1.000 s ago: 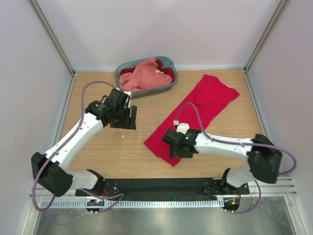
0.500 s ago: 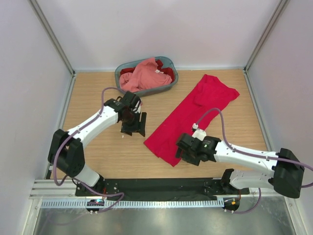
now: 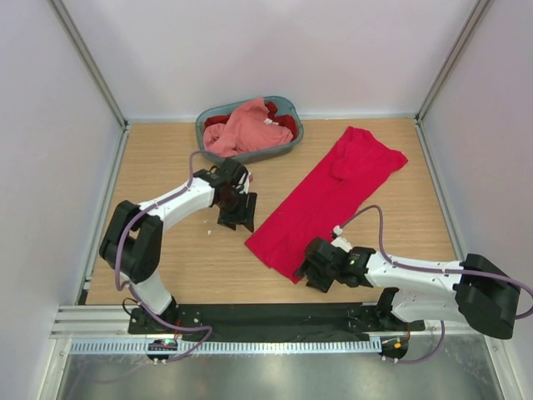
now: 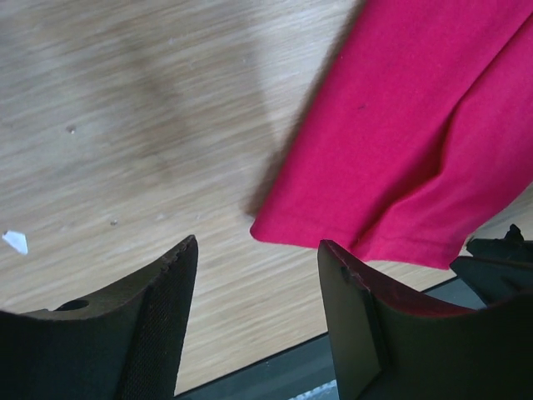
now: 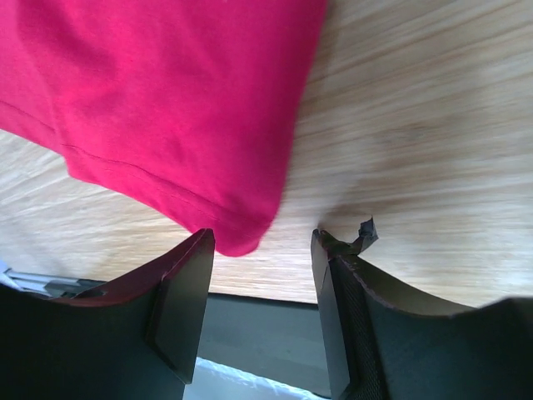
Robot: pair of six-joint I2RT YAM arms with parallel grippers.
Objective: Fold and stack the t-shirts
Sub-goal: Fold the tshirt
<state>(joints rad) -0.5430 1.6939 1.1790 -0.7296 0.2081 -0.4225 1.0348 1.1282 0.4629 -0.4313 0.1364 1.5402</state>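
Observation:
A bright crimson t-shirt point(image 3: 333, 187) lies folded into a long strip, running diagonally from the back right toward the table's front middle. My left gripper point(image 3: 237, 223) hovers open just left of the strip's near end. In the left wrist view, that end's left corner point(image 4: 400, 125) lies just past the left gripper point(image 4: 256, 246), with nothing between the jaws. My right gripper point(image 3: 311, 277) is open at the strip's nearest corner. In the right wrist view, the hem corner point(image 5: 166, 92) reaches between the tips of the right gripper point(image 5: 262, 237), close to the left finger. A salmon pink t-shirt point(image 3: 246, 125) lies crumpled over a darker red one point(image 3: 283, 123) in the basket.
The grey-blue oval basket point(image 3: 287, 147) stands at the back, left of centre. A tiny white scrap point(image 3: 207, 232) lies on the wood near my left gripper. A black mounting rail point(image 3: 266, 315) runs along the near edge, just beyond the shirt's corner. White walls close in on three sides.
My left gripper has come down and slightly right, towards the strip's near-left corner. My right gripper has slid off the cloth toward the near edge, to the nearest corner.

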